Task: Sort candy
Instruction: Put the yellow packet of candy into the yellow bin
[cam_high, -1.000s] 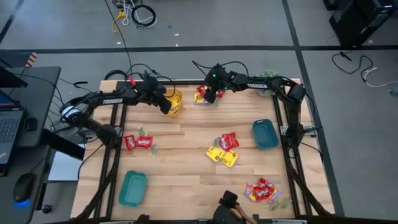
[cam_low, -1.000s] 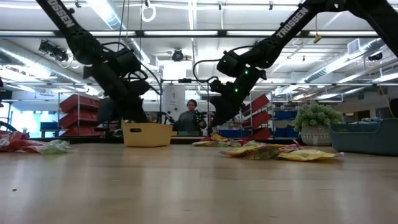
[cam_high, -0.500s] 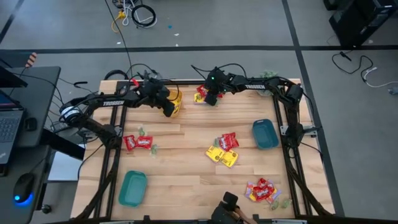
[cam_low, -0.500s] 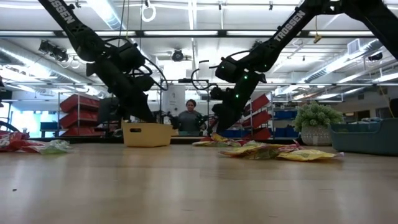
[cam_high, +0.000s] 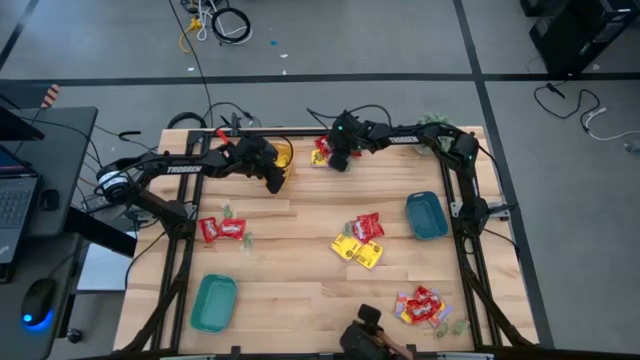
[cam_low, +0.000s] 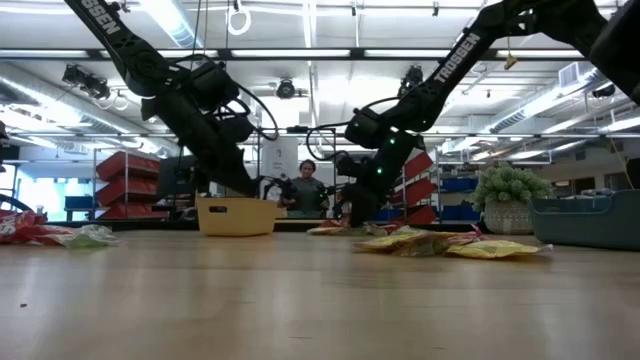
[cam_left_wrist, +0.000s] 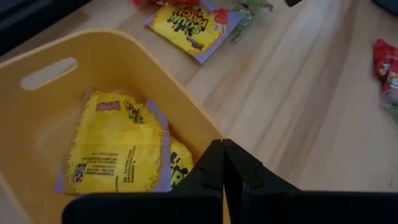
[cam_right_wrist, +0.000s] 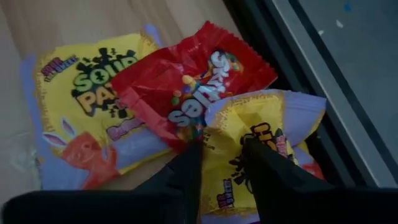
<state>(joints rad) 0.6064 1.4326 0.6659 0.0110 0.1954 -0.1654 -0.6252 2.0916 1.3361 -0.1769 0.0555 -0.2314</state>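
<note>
My right gripper (cam_right_wrist: 222, 160) is down on a heap of candy (cam_high: 322, 150) at the table's far edge. It is closing on a yellow packet (cam_right_wrist: 267, 124) that lies beside a red packet (cam_right_wrist: 193, 87) and another yellow one (cam_right_wrist: 81, 87). My left gripper (cam_left_wrist: 224, 163) is shut and stands over the near rim of the yellow tray (cam_left_wrist: 124, 62), left of that heap (cam_high: 283, 160). Yellow packets (cam_left_wrist: 118, 149) lie on the tray's floor. Whether the left fingers touch the rim, I cannot tell. My right gripper is closing on a puckered part of the yellow packet (cam_right_wrist: 224, 140) between its two fingers, near the packet's edge next to the red packet. The fingers slant down from the table's right. The packet still lies on the heap, bunched up between the fingers (cam_right_wrist: 258, 158).
More candy lies at the left (cam_high: 222, 229), in the middle (cam_high: 358, 240) and at the near right (cam_high: 422, 306). A teal tray (cam_high: 213, 302) stands near left, a blue one (cam_high: 426, 215) at the right. A fuzzy green plant (cam_low: 510, 195) stands at the far right. A person (cam_low: 305, 190) shows beyond the table.
My right gripper has gone down onto the heap of candy at the far edge. My left gripper has moved slightly toward the right over the yellow tray.
</note>
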